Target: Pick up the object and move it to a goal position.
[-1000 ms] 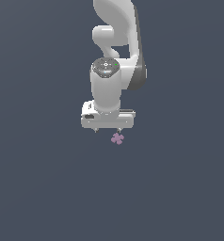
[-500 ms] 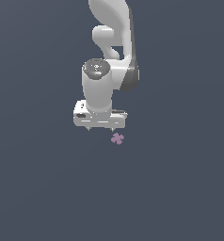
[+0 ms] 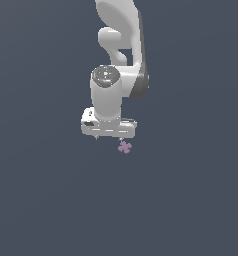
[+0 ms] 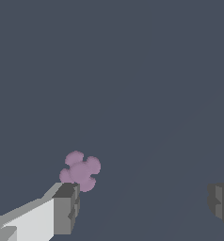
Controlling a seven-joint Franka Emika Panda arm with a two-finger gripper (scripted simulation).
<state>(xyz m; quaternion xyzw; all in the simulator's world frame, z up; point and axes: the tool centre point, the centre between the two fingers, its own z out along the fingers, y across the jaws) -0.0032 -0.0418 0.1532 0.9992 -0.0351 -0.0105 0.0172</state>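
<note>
The object (image 3: 124, 147) is a tiny pale purple-pink lobed piece lying on the dark grey floor. My gripper (image 3: 109, 137) hangs well above the floor, pointing down, on the exterior view's left of the object. In the wrist view the object (image 4: 80, 171) lies right by one fingertip (image 4: 67, 207), not centred in the gap. The other fingertip (image 4: 221, 200) is far from it. My gripper (image 4: 144, 202) is open and empty.
The floor (image 3: 191, 200) is a plain dark grey surface on all sides. The white arm (image 3: 122, 40) rises behind the hand. No other objects and no goal marker show.
The hand shifted to the exterior view's left, then came back a little and dropped lower. The object has not moved. The jaws stay open.
</note>
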